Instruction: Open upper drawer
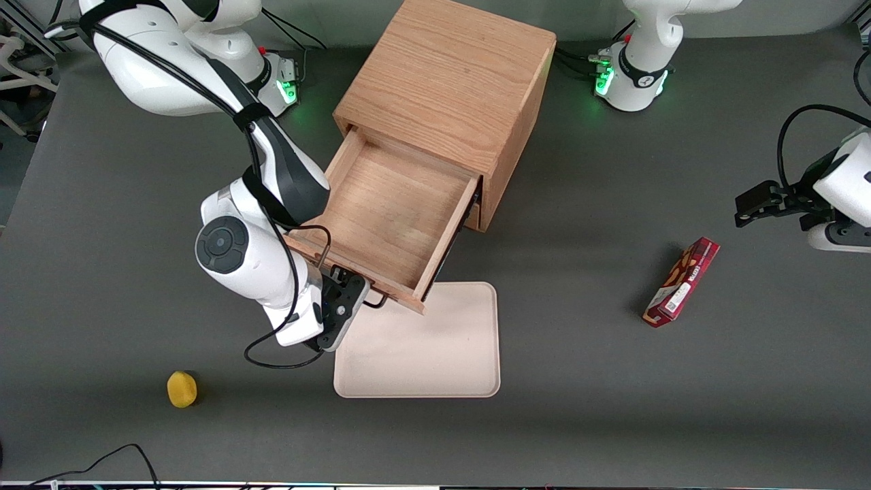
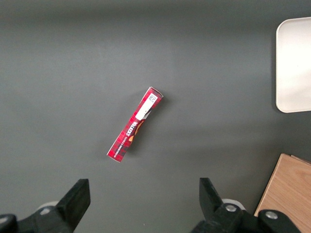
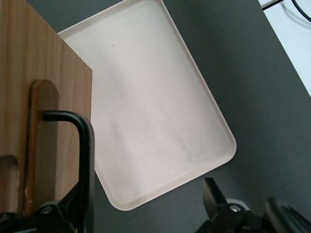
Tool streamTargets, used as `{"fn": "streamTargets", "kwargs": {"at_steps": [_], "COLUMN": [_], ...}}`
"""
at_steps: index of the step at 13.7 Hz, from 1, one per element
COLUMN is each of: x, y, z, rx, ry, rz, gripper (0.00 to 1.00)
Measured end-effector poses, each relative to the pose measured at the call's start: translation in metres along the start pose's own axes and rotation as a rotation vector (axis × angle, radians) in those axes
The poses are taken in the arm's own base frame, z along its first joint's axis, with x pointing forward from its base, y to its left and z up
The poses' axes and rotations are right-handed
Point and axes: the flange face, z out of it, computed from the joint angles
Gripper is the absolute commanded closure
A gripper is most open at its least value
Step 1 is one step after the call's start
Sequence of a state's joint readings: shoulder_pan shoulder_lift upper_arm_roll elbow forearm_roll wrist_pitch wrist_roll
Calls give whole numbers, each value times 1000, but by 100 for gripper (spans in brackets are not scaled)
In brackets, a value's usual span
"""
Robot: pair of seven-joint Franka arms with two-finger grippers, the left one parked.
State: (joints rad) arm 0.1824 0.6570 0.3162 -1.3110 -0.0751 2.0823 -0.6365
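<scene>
The upper drawer (image 1: pixel 391 214) stands pulled far out of the light oak cabinet (image 1: pixel 449 75), and its shallow wooden tray is empty. Its black wire handle (image 1: pixel 376 300) sits on the drawer front, nearest the front camera. My right gripper (image 1: pixel 348 301) is at that handle, with its jaws wide apart. In the right wrist view the handle (image 3: pixel 85 145) runs down the drawer front (image 3: pixel 43 87) close beside one finger (image 3: pixel 63 209), and the gripper (image 3: pixel 141 208) is open, not clamped on the handle. The lower drawer is hidden under the upper one.
A beige tray (image 1: pixel 422 347) lies on the table under the drawer's front edge and shows in the right wrist view (image 3: pixel 155 107). A yellow object (image 1: pixel 182 389) lies nearer the front camera. A red box (image 1: pixel 682 281) lies toward the parked arm's end.
</scene>
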Motion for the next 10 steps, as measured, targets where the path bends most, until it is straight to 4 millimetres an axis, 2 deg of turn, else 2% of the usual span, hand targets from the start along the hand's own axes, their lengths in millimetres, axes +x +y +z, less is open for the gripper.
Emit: {"fn": "streamTargets", "kwargs": {"at_steps": [5, 10], "x": [0, 4], "y": [5, 10], "z": [-11, -50], "rx": [27, 41], "ry": [-34, -54], "rz": [6, 11], "gripper": [0, 0]}}
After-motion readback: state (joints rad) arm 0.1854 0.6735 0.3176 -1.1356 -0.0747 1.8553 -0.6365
